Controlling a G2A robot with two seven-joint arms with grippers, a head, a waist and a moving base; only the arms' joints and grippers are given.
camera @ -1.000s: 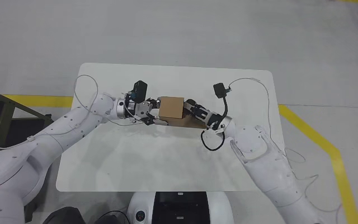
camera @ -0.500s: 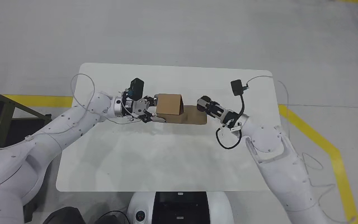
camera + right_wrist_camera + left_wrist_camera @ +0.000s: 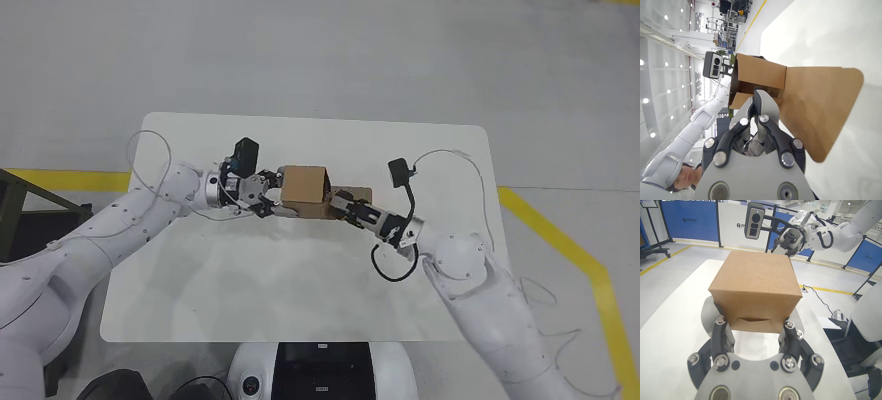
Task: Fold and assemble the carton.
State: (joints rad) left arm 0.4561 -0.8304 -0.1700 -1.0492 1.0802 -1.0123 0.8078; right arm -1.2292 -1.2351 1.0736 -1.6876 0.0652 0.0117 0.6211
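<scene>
A brown carton [image 3: 303,188] is held on its side in the air above the middle of the white table [image 3: 300,290]. My left gripper [image 3: 263,192] is shut on its closed end, one finger [image 3: 719,321] against each side wall of the carton [image 3: 755,289]. The other end is open, with a large flap [image 3: 819,109] sticking out level in the air and a small side flap [image 3: 738,101] half folded. My right gripper [image 3: 755,94] is shut with nothing between its fingers, and its tip is at the carton's open mouth [image 3: 761,75]. From the top view, this gripper [image 3: 337,204] lies over the flap [image 3: 358,193].
The right arm's wrist camera [image 3: 399,170] and its cable [image 3: 450,155] hang above the table's right part. The table's front half and far strip are bare white surface. Yellow floor tape [image 3: 560,240] runs beyond the right edge.
The right gripper drew back to the right away from the carton, then came back in to its open end. The left gripper kept its hold, and the carton hardly shifted.
</scene>
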